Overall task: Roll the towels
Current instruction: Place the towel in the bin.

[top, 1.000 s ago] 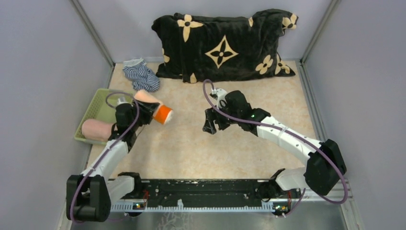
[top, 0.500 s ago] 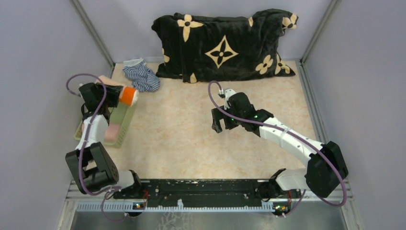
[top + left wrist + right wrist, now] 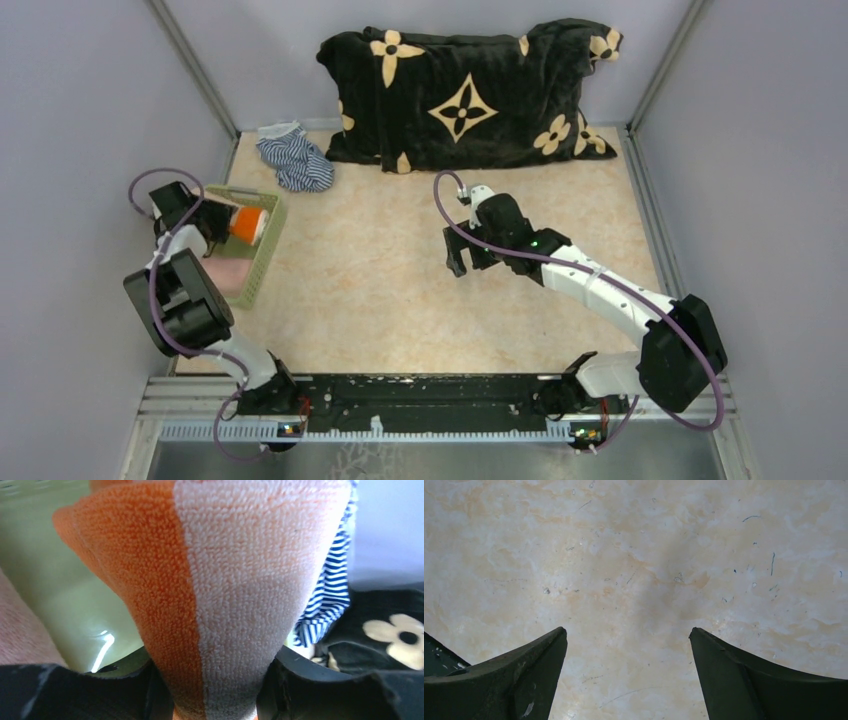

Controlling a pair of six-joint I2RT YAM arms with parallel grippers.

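Right fingers (image 3: 499, 685) stand wide apart over the table (image 3: 400, 300), holding nothing. Black blanket (image 3: 460, 100) lies along the far wall, striped cloth (image 3: 295, 160) by its left corner. Green basket (image 3: 267, 250) sits at the table's left edge; left fingers (image 3: 320, 692) are clamped on the rolled orange towel (image 3: 247, 224) above its far end, and the pink towel (image 3: 230, 272) lies rolled inside.

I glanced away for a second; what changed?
The left end effector, shut on the rolled orange towel, swung it left from over the table to above the green basket. The right end effector shifted slightly right, open and empty. Pink towel, striped cloth and black blanket stayed put.
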